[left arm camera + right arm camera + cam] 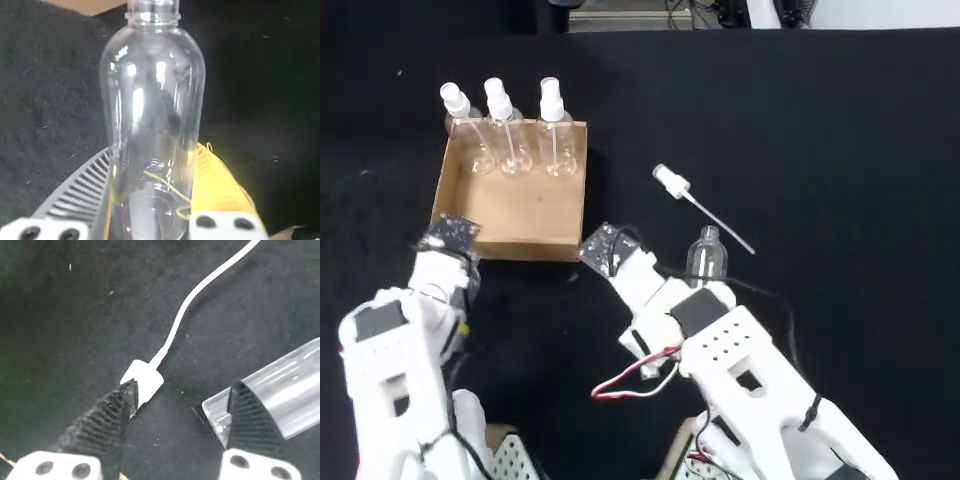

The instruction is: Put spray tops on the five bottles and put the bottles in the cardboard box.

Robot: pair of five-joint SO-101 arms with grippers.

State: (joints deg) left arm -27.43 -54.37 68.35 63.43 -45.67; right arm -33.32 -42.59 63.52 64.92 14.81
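Three bottles with white spray tops (500,135) stand along the far wall of the cardboard box (515,215). In the left wrist view, my left gripper (156,150) is shut on a clear, topless bottle (152,100); the arm (400,340) is just in front of the box. Another topless bottle (706,255) stands beside my right arm. A loose spray top (672,182) lies beyond it. My right gripper (182,387) is open low over the cloth, one fingertip against a second spray top (144,380).
A clear plastic cylinder (280,387) lies against the right gripper's other finger. Black cloth (840,150) covers the table, with free room to the right and behind. The box's near right corner (582,250) is close to the right arm's wrist.
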